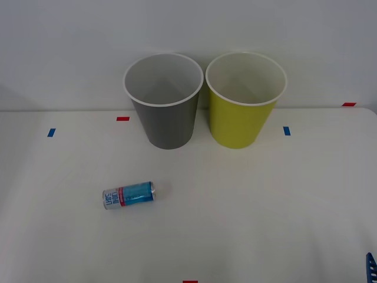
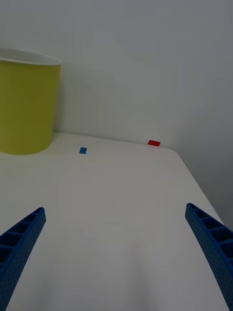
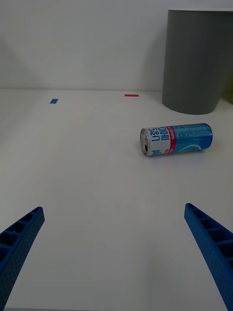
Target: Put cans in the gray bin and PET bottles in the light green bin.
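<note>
A slim blue can (image 1: 129, 195) with a red band and white label lies on its side on the white table, left of centre. At the back stand the gray bin (image 1: 163, 127) and, to its right, the light green bin (image 1: 240, 124), both upright. In the left wrist view my left gripper (image 3: 114, 209) is open and low over the table, with the can (image 3: 177, 139) ahead of it and the gray bin (image 3: 199, 58) beyond. My right gripper (image 2: 115, 209) is open near the table's right side, the light green bin (image 2: 26, 107) ahead. PET bottles are out of view.
Small blue tape marks (image 1: 51, 132) (image 1: 287, 130) and red tape marks (image 1: 122, 118) (image 1: 349, 104) lie flat on the table. A wall rises right behind the bins. The table's right edge (image 2: 194, 180) runs close to my right gripper, whose blue finger (image 1: 371, 268) shows at the front corner.
</note>
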`<state>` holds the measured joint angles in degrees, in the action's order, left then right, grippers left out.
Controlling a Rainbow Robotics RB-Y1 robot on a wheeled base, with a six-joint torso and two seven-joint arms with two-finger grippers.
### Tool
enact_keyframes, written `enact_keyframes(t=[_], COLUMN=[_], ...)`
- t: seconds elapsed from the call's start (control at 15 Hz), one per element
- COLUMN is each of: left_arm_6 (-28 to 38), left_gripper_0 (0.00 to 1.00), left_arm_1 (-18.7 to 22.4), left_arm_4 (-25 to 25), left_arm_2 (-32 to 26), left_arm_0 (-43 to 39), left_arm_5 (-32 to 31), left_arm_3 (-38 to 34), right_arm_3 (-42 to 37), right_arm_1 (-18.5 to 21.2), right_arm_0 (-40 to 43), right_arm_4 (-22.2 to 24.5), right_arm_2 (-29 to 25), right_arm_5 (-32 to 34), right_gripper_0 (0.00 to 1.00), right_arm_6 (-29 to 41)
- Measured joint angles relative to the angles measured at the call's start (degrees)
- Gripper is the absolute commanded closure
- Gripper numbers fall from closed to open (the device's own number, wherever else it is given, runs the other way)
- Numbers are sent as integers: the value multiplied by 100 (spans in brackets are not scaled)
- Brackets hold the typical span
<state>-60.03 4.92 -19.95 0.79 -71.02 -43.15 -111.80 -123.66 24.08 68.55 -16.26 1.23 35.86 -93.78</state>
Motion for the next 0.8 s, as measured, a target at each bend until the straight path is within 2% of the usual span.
enact_keyframes(t=[0.8], left_arm_6=[0], left_gripper_0=[0], left_arm_1=[0], left_arm_4=[0], left_arm_2=[0], left_arm_0=[0], left_arm_5=[0], left_arm_3=[0], right_arm_3=[0], right_arm_1=[0], right_arm_0=[0], right_arm_4=[0], right_arm_2=[0], right_arm_5=[0], right_gripper_0=[0], right_arm_6=[0])
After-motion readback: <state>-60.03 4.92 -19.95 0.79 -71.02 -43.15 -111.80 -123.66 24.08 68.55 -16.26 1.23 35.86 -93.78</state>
